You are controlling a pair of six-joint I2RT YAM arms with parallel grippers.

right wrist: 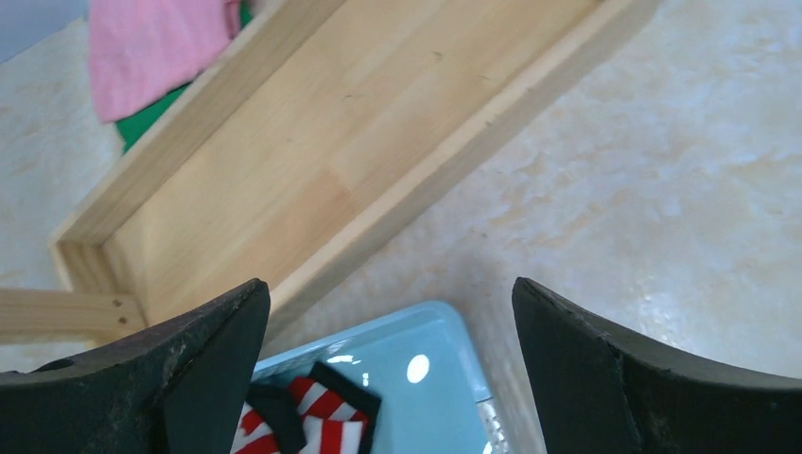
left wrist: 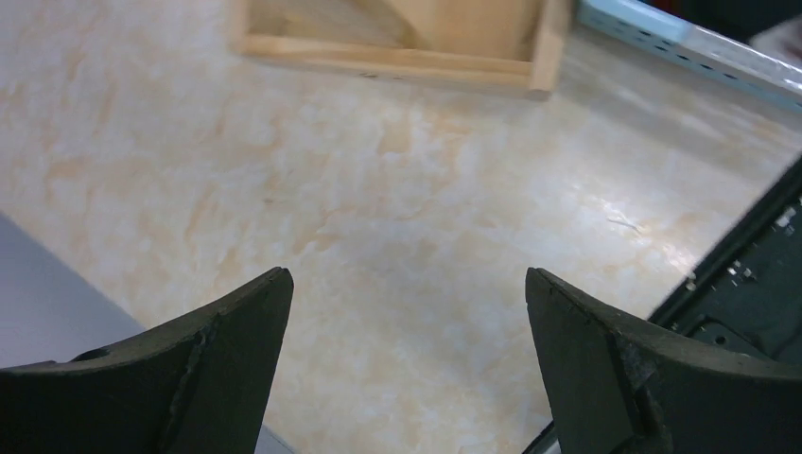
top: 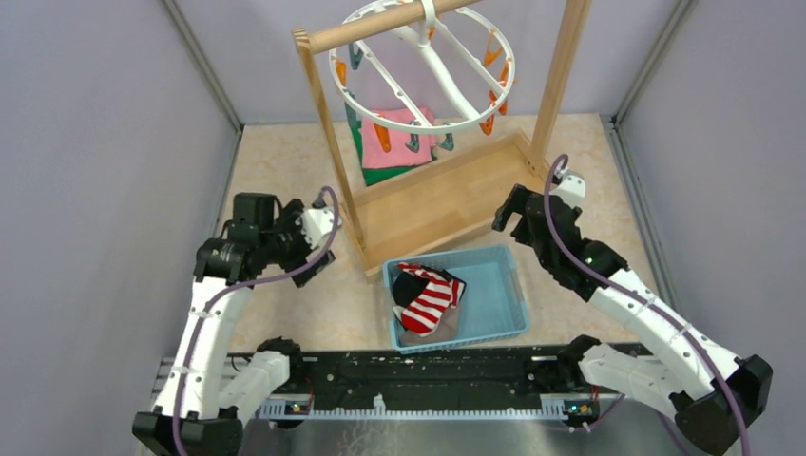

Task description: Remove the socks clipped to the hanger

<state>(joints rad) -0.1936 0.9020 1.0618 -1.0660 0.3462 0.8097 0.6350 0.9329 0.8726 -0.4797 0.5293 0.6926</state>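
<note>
The white ring hanger (top: 443, 84) hangs by its hook from the wooden stand's rod (top: 371, 31) at the back. A pink cloth (top: 397, 144) and a green cloth lie on the table behind the stand's tray. Both also show in the right wrist view, the pink cloth (right wrist: 161, 47) and the green cloth (right wrist: 151, 128). My left gripper (top: 318, 226) is open and empty, over the table left of the stand's post. My right gripper (top: 508, 215) is open and empty, above the far right corner of the blue basket (top: 499, 285).
The blue basket holds a red-and-white striped sock (top: 430, 299) on a beige item (top: 435, 328). The stand's wooden base tray (top: 447, 195) lies between the grippers, with upright posts (top: 328, 133) at each end. Grey walls enclose the table.
</note>
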